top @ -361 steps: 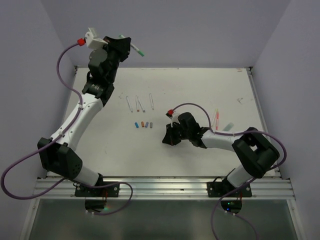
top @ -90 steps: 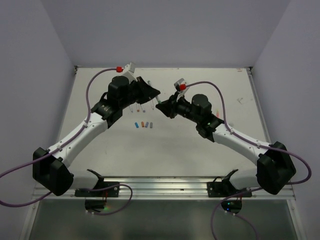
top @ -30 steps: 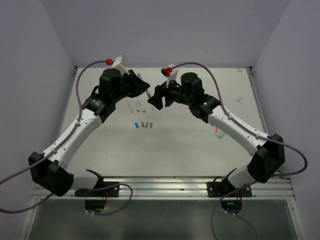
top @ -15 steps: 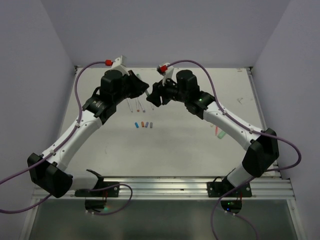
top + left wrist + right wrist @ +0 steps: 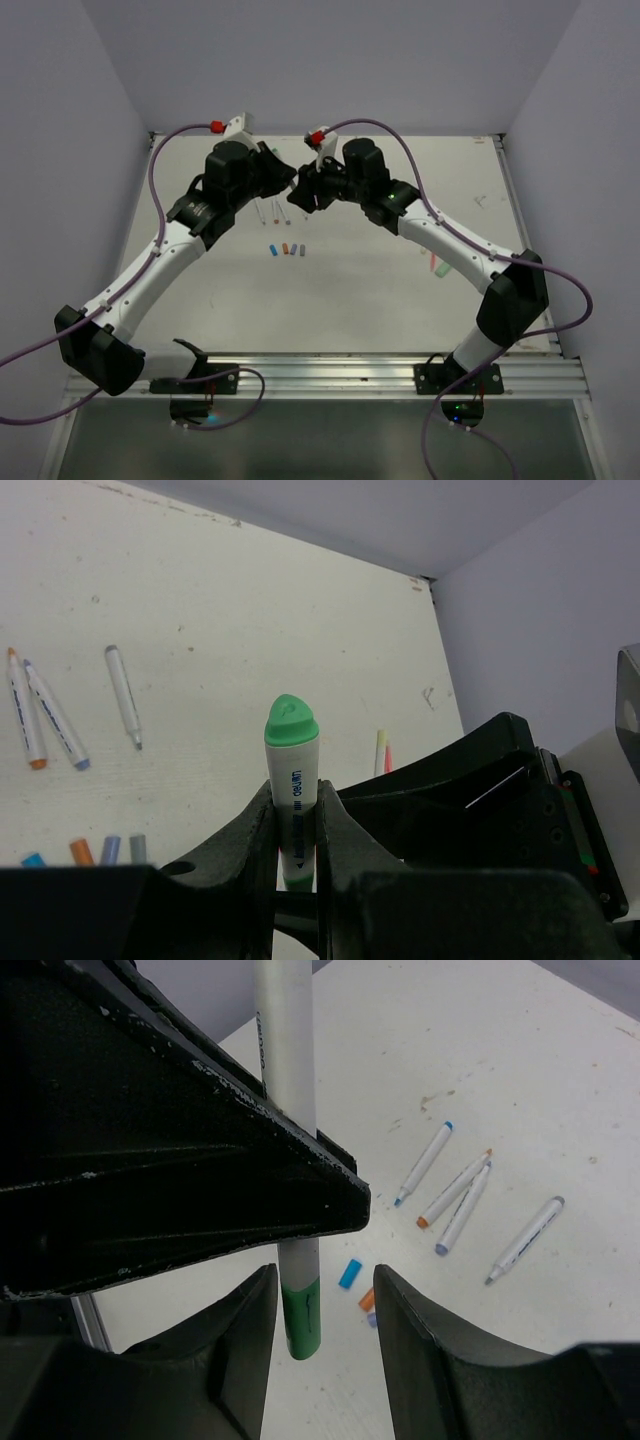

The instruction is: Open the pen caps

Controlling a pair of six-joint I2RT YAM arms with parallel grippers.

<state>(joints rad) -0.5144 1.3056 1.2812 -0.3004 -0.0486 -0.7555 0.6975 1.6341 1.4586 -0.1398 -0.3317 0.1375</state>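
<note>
My left gripper (image 5: 293,805) is shut on the white barrel of a pen, raised above the table. The pen's green cap (image 5: 291,725) sticks out past the fingers. In the right wrist view this green cap (image 5: 302,1315) hangs between the fingers of my right gripper (image 5: 325,1280), which is open; the cap is close to the left finger, clear of the right one. In the top view the two grippers meet nose to nose, left (image 5: 283,180) and right (image 5: 302,192). Several loose caps (image 5: 288,249) lie in a row on the table: blue (image 5: 349,1273), orange (image 5: 366,1300), others partly hidden.
Several uncapped white pens (image 5: 455,1190) lie on the table beyond the loose caps; they also show in the left wrist view (image 5: 122,692). Capped pink and yellowish pens (image 5: 382,750) lie to the right, near the right arm (image 5: 440,235).
My right gripper has moved left and up until its open fingers flank the green cap. My left gripper has held the pen nearly still over the last second.
</note>
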